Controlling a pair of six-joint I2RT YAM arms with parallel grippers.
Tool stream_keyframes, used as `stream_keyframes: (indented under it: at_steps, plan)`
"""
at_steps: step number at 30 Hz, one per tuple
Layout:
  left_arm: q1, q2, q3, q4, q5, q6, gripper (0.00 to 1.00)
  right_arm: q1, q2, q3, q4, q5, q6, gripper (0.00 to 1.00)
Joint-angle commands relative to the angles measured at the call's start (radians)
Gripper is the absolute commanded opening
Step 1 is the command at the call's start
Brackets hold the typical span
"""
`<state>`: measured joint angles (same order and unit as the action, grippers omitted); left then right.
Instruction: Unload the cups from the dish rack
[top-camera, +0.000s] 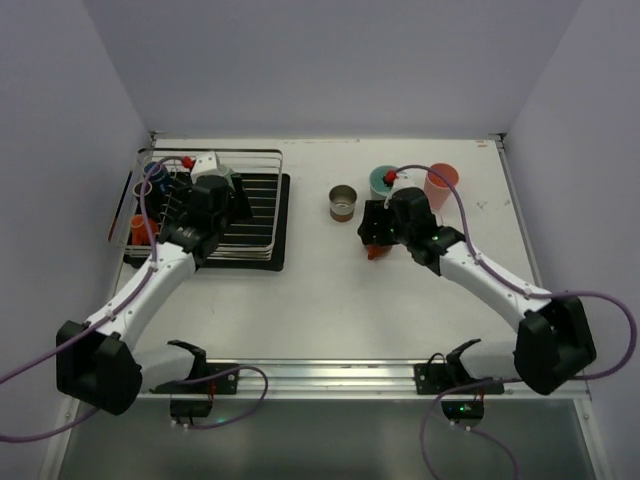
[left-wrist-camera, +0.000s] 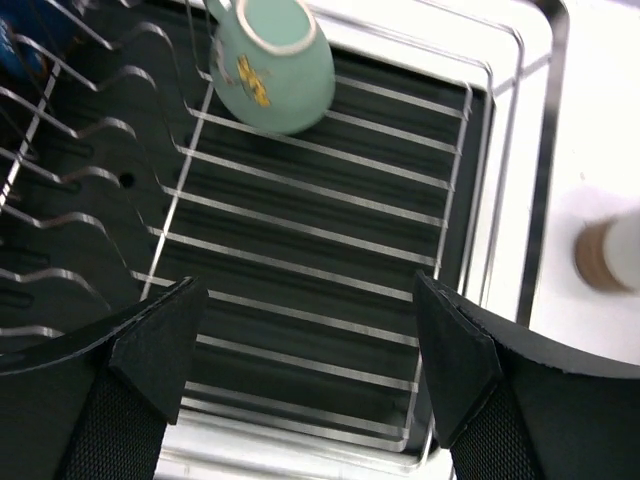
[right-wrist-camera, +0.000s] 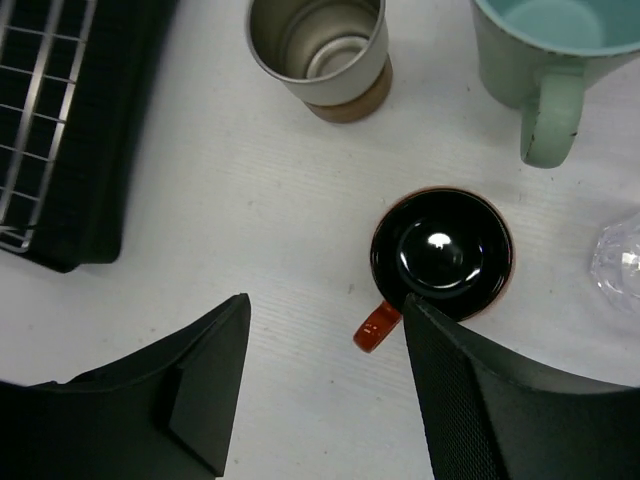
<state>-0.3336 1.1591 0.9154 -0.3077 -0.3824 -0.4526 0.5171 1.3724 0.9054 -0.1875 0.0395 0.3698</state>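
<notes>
The silver wire dish rack (top-camera: 262, 222) on its black tray stands at the left. My left gripper (top-camera: 228, 190) hovers open over its flat wire part (left-wrist-camera: 320, 230), with nothing between the fingers. A teal-green mug (left-wrist-camera: 272, 62) lies tipped in the rack just beyond it. A blue cup (top-camera: 157, 178) and an orange cup (top-camera: 143, 230) sit among the prongs. My right gripper (right-wrist-camera: 325, 330) is open above the table, its right finger at the rim of an orange-red cup with a black inside (right-wrist-camera: 442, 253), which stands upright.
On the table stand a metallic cup (right-wrist-camera: 318, 50), a teal-green mug (right-wrist-camera: 545, 60) and a pink tumbler (top-camera: 441, 181). A clear glass (right-wrist-camera: 618, 265) shows at the right edge of the right wrist view. White walls close in the back and sides.
</notes>
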Motion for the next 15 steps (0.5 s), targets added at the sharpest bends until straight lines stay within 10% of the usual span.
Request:
stream_keyframes:
  at_steps: [1, 15]
  plan:
    - [0.021, 0.106, 0.088, 0.168, -0.171, -0.005, 0.9, 0.011, -0.133, -0.052, 0.014, -0.033, 0.021, 0.66]
    - [0.123, 0.551, 0.346, 0.286, -0.119, 0.163, 0.92, 0.02, -0.345, -0.188, 0.168, -0.196, 0.043, 0.66]
